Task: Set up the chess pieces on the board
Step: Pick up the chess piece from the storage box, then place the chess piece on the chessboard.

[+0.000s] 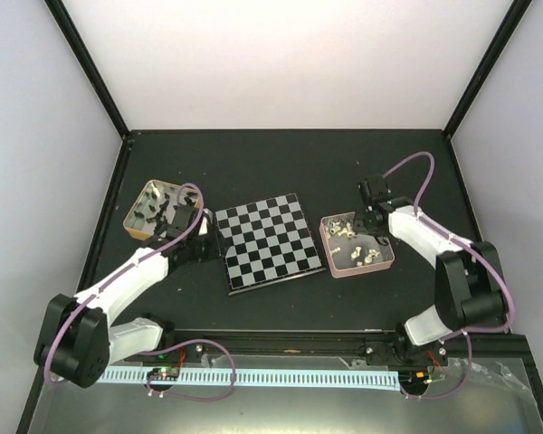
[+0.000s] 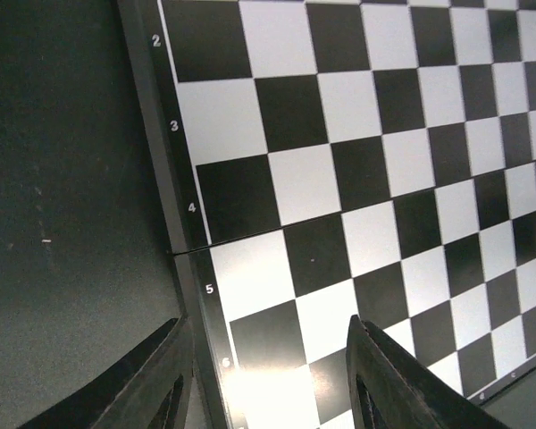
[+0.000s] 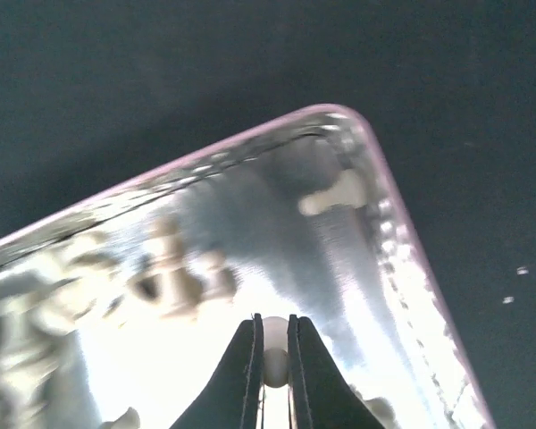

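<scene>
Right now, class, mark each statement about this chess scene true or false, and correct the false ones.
1. No piece stands on the board. True.
2. The right gripper is open and empty. False: it is shut on a white piece inside the pink tray.
3. The left gripper holds a black piece. False: its jaws stand open with nothing between them, above the board's numbered edge.
4. The black pieces lie in the tin on the left arm's side of the board. True.
</scene>
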Tool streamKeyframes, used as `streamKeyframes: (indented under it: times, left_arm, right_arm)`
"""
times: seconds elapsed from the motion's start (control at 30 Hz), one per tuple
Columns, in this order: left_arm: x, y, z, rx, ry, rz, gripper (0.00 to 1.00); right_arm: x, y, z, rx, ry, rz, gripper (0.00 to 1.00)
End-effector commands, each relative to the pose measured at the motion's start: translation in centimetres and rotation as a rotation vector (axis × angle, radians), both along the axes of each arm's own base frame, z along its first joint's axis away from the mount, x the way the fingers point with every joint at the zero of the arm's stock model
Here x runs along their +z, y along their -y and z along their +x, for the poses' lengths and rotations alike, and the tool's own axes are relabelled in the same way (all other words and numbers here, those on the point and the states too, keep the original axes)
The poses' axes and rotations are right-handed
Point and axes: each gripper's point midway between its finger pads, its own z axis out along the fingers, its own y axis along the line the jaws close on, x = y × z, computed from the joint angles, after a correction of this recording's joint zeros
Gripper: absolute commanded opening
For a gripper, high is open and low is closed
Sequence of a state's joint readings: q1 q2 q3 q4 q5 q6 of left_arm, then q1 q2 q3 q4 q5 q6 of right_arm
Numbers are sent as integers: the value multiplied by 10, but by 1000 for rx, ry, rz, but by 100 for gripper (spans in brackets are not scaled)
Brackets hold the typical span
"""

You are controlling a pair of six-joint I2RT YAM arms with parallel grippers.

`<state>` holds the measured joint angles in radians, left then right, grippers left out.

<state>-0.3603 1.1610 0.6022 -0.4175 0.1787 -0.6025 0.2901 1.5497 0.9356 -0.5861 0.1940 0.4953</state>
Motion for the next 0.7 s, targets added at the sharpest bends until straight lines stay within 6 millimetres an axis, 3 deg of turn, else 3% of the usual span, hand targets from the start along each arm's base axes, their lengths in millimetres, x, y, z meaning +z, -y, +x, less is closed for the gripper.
streamKeyframes:
  times: [0.0,0.27,0.47,0.67]
  left_arm:
    - [22,0,6,-2,74,-2,49]
    - [29,1,7,3,101,-16,51]
    - [29,2,7,-1,98,-22,51]
    - [28,2,6,-5,91,-23,52]
  right_arm:
    - [27,-42,-17,134,13,115,1]
    - [30,-122,-52,405,-46,170,1]
    - [13,-152,-62,536,-111,112,1]
    - [3,-168,-62,590,-165,84,1]
